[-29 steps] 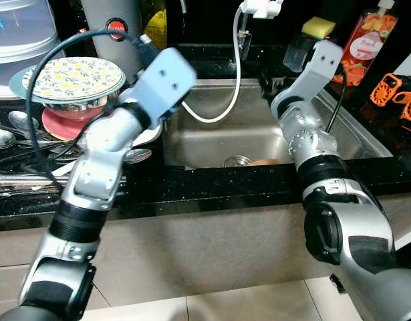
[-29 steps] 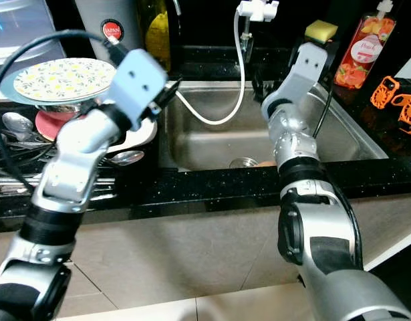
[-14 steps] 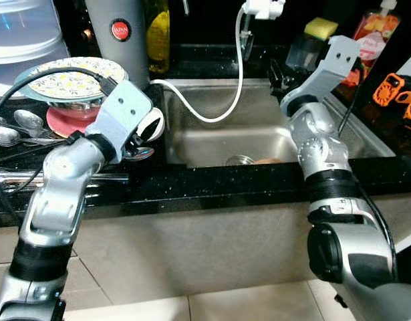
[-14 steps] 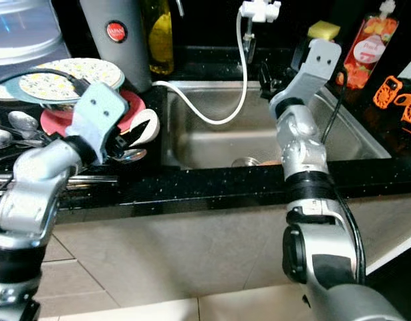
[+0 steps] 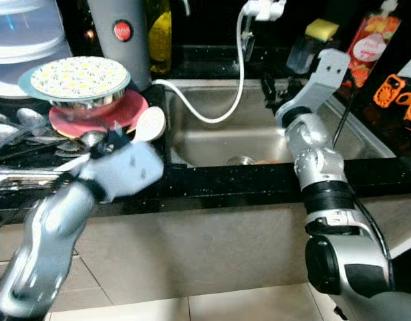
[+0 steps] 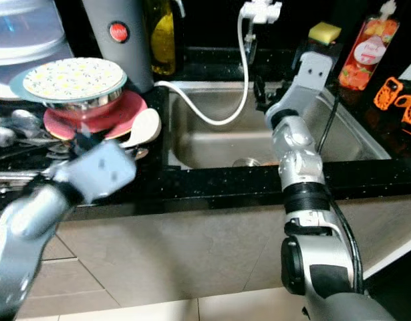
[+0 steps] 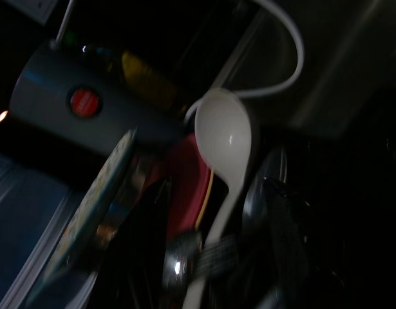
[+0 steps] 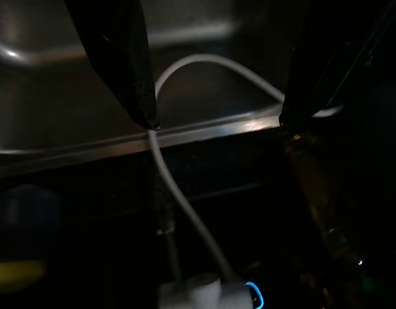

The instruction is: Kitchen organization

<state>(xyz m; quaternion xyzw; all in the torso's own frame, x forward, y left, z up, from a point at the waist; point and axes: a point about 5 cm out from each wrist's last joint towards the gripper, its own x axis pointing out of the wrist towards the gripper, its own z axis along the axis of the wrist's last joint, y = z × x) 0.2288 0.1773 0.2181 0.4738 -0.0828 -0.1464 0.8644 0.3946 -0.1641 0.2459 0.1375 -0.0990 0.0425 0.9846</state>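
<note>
A floral plate (image 5: pixel 78 73) rests on a steel bowl above a red plate (image 5: pixel 101 115) on the black counter left of the sink. A white ladle (image 5: pixel 150 124) lies at the pile's right edge, with several metal spoons (image 5: pixel 25 124) further left. My left gripper (image 7: pixel 217 183) is open low over the counter's front edge, and the ladle's handle (image 7: pixel 226 193) runs between its fingers (image 7: pixel 149 225); the arm is blurred. My right gripper (image 8: pixel 217 121) hangs open over the back of the steel sink (image 5: pixel 218 144), near the white hose (image 8: pixel 185 206), holding nothing.
A grey flask (image 5: pixel 118 33) and a yellow bottle (image 5: pixel 158 37) stand behind the plates. The hose (image 5: pixel 215 117) hangs from the tap into the sink. A yellow sponge (image 5: pixel 320 28), a red soap bottle (image 5: pixel 369 43) and an orange object (image 5: pixel 392 90) sit back right.
My left arm has swung down and back from the sink's left rim to the counter front beside the ladle. The right arm has barely shifted.
</note>
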